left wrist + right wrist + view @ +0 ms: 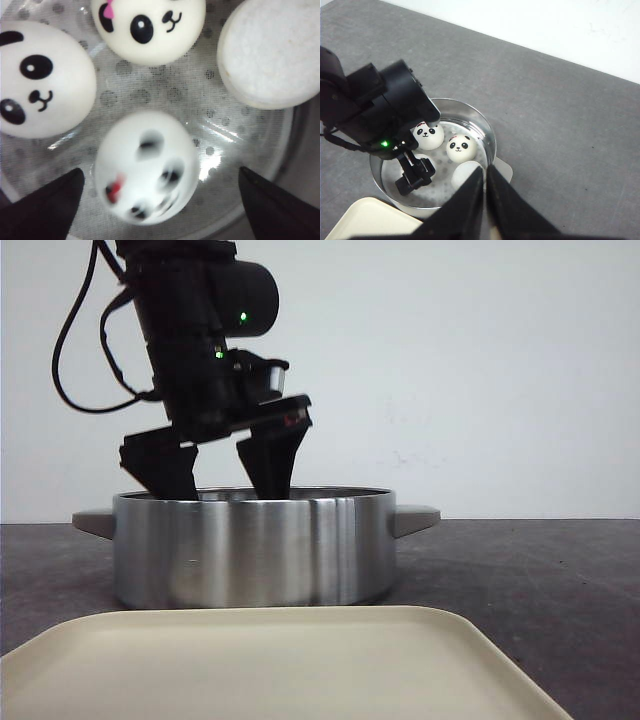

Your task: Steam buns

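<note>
Several white panda-faced buns lie on the perforated liner inside a steel pot (250, 550). My left gripper (161, 172) reaches into the pot, open wide. A blurred bun (145, 167) lies between its fingers with a gap on each side. Another bun (40, 80) and a bun with a pink bow (150, 25) lie face up beyond it. A further bun (272, 50) shows only a plain white side. In the front view the left gripper (222, 490) dips behind the pot's rim. My right gripper (485, 170) hangs high above the pot, shut and empty.
A cream tray (270, 660) lies in front of the pot, close to its wall. The pot has two grey side handles (415, 518). Dark grey tabletop (560, 125) surrounds the pot, and a white wall stands behind it.
</note>
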Controlling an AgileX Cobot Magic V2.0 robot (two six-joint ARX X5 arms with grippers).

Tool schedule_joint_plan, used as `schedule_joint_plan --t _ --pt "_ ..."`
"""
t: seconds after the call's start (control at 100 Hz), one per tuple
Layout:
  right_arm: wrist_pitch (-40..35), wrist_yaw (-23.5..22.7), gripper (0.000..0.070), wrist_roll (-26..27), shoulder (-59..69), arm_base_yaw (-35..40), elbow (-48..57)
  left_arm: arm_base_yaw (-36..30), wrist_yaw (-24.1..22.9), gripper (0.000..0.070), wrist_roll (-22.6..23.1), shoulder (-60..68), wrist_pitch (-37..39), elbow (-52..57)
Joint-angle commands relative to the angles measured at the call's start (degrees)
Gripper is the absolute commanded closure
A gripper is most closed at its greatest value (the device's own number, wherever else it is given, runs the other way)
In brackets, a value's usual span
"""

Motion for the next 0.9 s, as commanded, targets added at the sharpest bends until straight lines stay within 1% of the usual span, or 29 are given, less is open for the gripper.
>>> schedule_joint_plan --t 0.0,0.05,0.12,0.16,0.21,0.29,0.36,0.37,0.45,0.46,0.54,0.6,0.69,0.73,0.81,0.89 --pt "0.22 0.26 0.07 0.63 0.57 0.7 0.63 -0.35 -0.15 0.0095 0.35 0.5 -0.96 3.1" --pt "0.28 0.35 0.07 0.61 0.57 0.7 0.63 -0.37 -0.42 0.0104 0.28 -0.9 -1.11 4.04" --pt "0.61 1.09 0.07 0.61 0.57 0.7 0.63 -0.46 -1.57 0.0115 -0.74 -4.44 0.77 4.13" --pt "0.76 2.05 0.0699 0.61 0.57 0.7 0.63 -0.61 -2.43 0.0143 -1.7 -6.84 1.9 4.13" --pt "0.92 3.39 0.0696 0.59 0.55 0.7 0.63 -0.94 -3.19 0.0227 -2.8 -10.12 3.08 4.13" --pt "1.36 5.22 0.0693 0.59 0.5 0.79 0.63 -1.25 -3.96 0.0404 -3.26 -15.8 4.83 4.13" --pt "2.05 6.56 0.0693 0.59 0.44 1.31 0.63 -1.36 -5.09 0.0536 -4.09 -20.76 6.25 4.11" --pt "2.21 6.67 0.0693 0.59 0.44 1.4 0.63 -1.36 -5.31 0.0563 -4.28 -21.81 6.45 4.11" --pt "3.78 6.71 0.0693 0.59 0.44 2.01 0.63 -1.49 -6.4 0.0693 -4.68 -26.84 6.82 4.11" --pt "4.0 6.69 0.0693 0.59 0.44 2.12 0.63 -1.49 -6.51 0.07 -4.68 -27.43 6.78 4.11" --pt "6.19 6.67 0.0693 0.59 0.44 2.82 0.52 -1.51 -7.96 0.07 -4.66 -32.48 6.34 3.67" --pt "8.55 6.67 0.0693 0.59 0.44 3.48 0.02 -1.51 -8.04 0.07 -4.48 -36.41 6.12 2.58" --pt "13.07 6.64 0.0693 0.59 0.44 4.39 -1.68 -1.62 -8.11 0.07 -4.48 -42.47 5.38 -0.04" --pt "15.39 6.56 0.0693 0.59 0.44 4.52 -2.89 -1.64 -8.96 0.07 -4.48 -45.07 4.57 -1.4" --pt "20.41 5.49 0.0692 -0.09 0.44 4.55 -6.05 -1.66 -11.1 0.07 -4.81 -50.36 3.72 -4.81" --pt "26.73 3.26 0.0692 -2.73 0.44 4.55 -10.23 -1.66 -13.09 0.07 -6.78 -55.54 3.52 -8.72"
